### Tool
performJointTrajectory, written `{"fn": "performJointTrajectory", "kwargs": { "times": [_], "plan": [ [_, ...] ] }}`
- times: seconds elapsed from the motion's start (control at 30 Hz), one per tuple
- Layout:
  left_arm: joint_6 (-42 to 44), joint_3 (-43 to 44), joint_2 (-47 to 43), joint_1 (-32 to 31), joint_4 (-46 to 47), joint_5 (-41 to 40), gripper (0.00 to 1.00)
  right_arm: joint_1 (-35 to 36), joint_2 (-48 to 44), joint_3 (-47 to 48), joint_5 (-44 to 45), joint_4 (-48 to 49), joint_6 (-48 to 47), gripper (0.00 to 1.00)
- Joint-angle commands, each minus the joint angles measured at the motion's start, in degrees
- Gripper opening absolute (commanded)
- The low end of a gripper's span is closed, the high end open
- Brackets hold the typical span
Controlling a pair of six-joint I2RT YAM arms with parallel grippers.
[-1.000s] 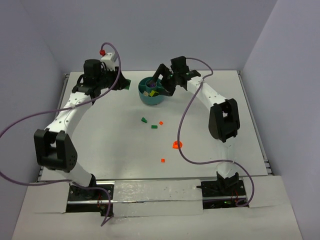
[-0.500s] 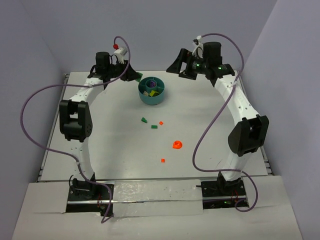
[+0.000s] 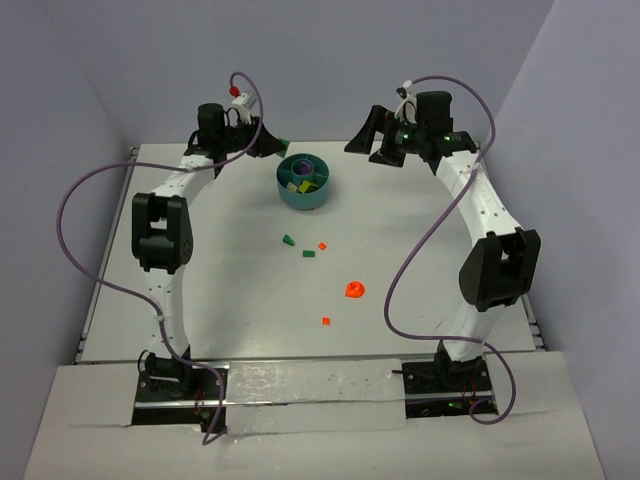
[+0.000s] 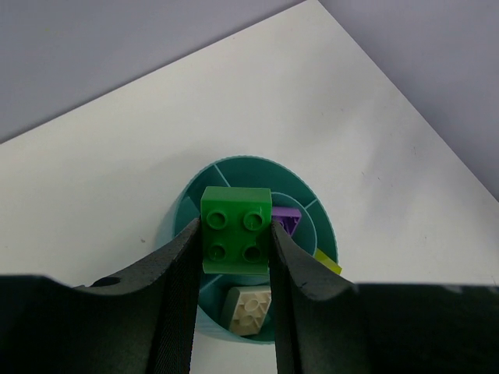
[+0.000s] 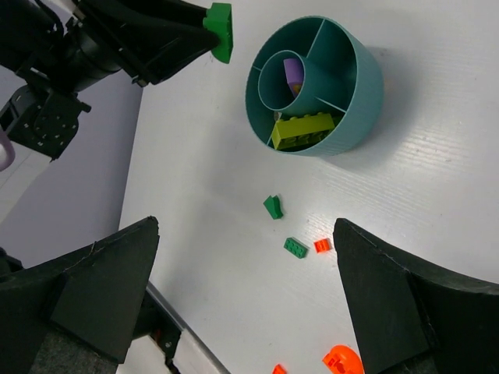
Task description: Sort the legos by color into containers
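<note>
left jaws clamped on green brick (image 4: 236, 230), near teal bowl (image 5: 363, 100), right jaws spread wide, empty

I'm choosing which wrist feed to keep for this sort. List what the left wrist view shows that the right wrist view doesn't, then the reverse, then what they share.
Only the left wrist: the four studs of the green brick pinched in the left gripper, and a cream brick in a compartment of the teal bowl. Only the right wrist: dark green bits and orange-red bits loose on the table, framed by the open right gripper. Both: the bowl, the held green brick, a purple piece in its hub, a lime brick.
</note>
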Motion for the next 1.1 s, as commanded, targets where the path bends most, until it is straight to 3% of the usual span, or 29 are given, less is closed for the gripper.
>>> {"fn": "performJointTrajectory", "kwargs": {
  "times": [0.0, 0.27, 1.07],
  "plan": [
    [-2.05, 4.55, 2.34, 0.29, 4.93, 1.63, 0.24, 0.28, -0.8, 0.43, -0.92, 1.08, -0.85, 1.0],
    [-4.25, 6.62, 5.27, 0.29, 5.54, 2.19, 0.24, 0.19, -0.62, -0.08, -0.92, 1.43, -0.67, 1.0],
    [-5.42, 7.34, 7.92, -1.12, 4.39, 1.93, 0.47, -0.16, 0.26, -0.98, -2.26, 2.01, 0.39, 1.0]
  ]
}}
